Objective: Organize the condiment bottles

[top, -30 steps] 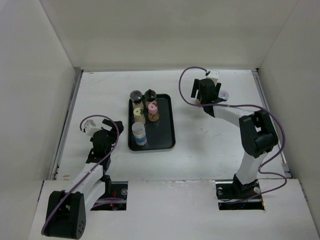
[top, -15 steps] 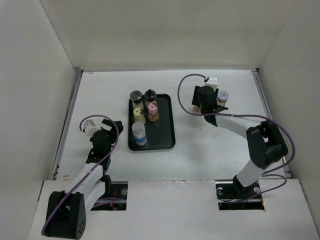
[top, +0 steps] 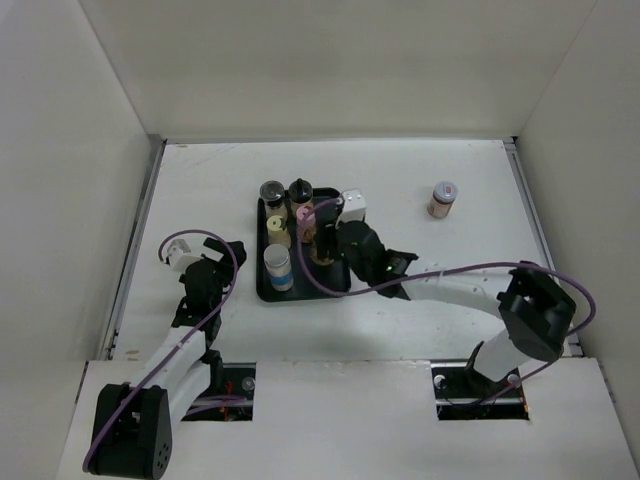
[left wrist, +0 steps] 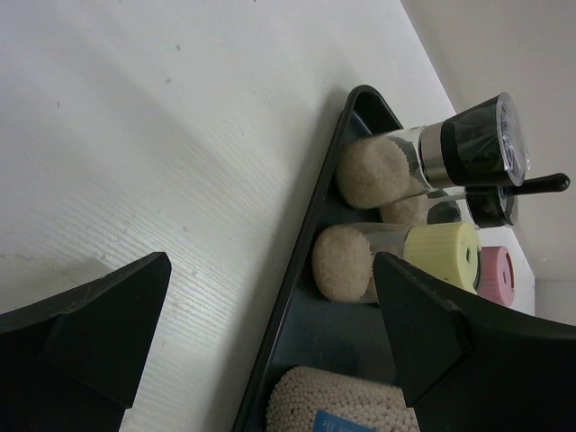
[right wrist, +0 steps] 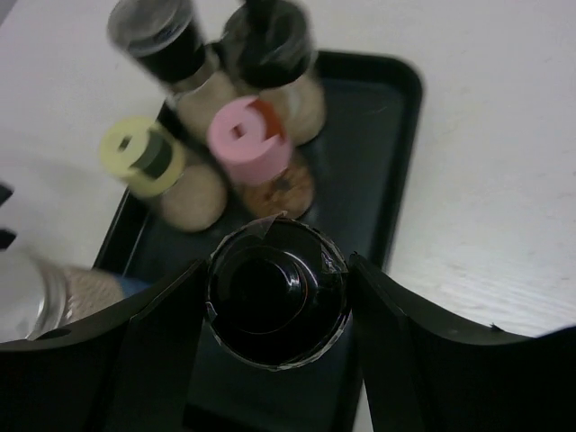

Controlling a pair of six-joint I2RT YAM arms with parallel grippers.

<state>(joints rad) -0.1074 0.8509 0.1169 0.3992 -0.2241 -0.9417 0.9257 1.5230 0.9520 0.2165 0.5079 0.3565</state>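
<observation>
The right claw (top: 324,240) pinches a black-capped glass spice jar (right wrist: 275,301) by its sides, upright over the flat black rectangular tray (top: 305,287), just in front of the pink-capped jar (right wrist: 247,137) and the yellow-capped jar (right wrist: 142,153). A taller white bottle with a blue band (top: 278,268) stands at the tray's near left. Another small jar (top: 442,198) stands alone on the white counter (top: 200,180), well apart to the right. The left claw (left wrist: 270,270) is spread and empty, left of the tray.
</observation>
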